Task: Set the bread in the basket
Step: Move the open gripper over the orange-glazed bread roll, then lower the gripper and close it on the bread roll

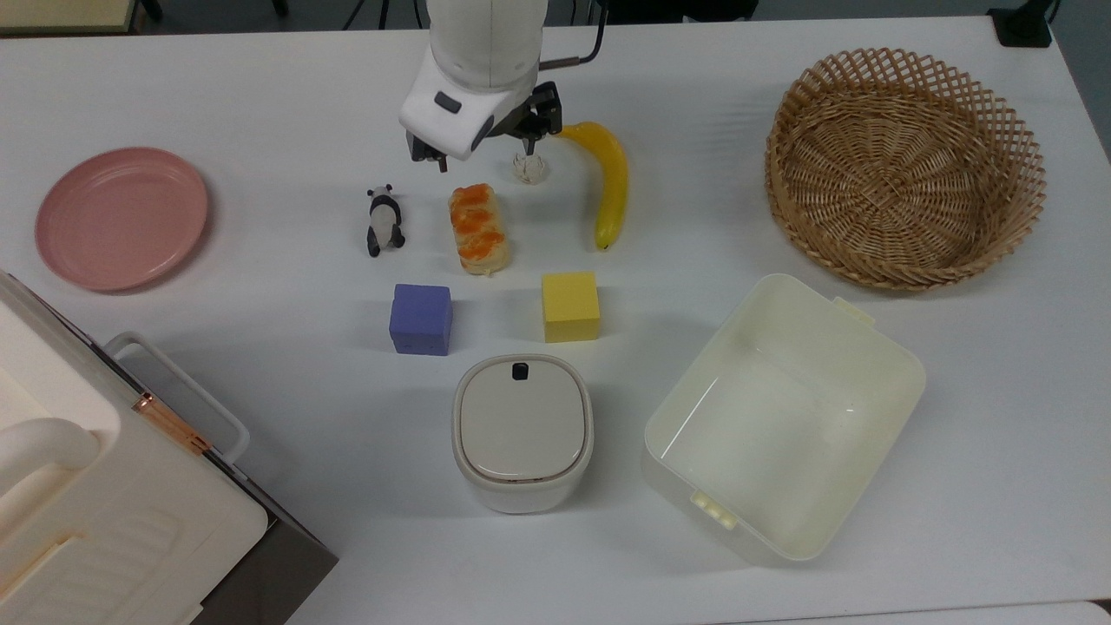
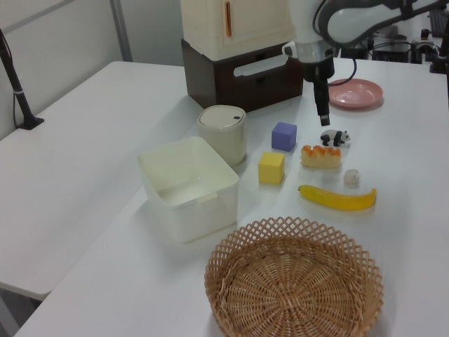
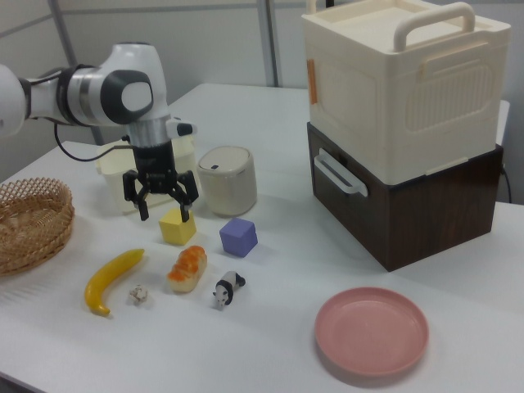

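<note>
We record one gripper (image 3: 164, 214), fingers spread wide and grasping nothing, held in the air above the table (image 1: 260, 95). In the top view it sits at 12 o'clock from the bread (image 1: 476, 227), with clear space between them.

- Bread: lying flat on the table, untouched. In the top view the panda figure (image 1: 383, 220) is just beside it at 9 o'clock, the banana (image 1: 610, 178) near at 3 o'clock, and a small whitish lump (image 1: 528, 167) at 1 o'clock.
- Basket (image 1: 904, 169): at the far 3 o'clock side of the top view, well apart from the bread, nothing inside it.
- Purple cube (image 1: 421, 319): at 7 o'clock from the bread in the top view.
- Yellow cube (image 1: 570, 306): at 5 o'clock from the bread in the top view.
- Lidded cream canister (image 1: 522, 431): at 6 o'clock from the bread, beyond the cubes.
- Cream tub (image 1: 781, 417): open, at 6 o'clock from the basket in the top view.
- Pink plate (image 1: 121, 217): far 9 o'clock side of the top view.
- Cream case on a dark brown box (image 3: 407, 123): in the right view at 2 o'clock from the gripper, handle on top.
</note>
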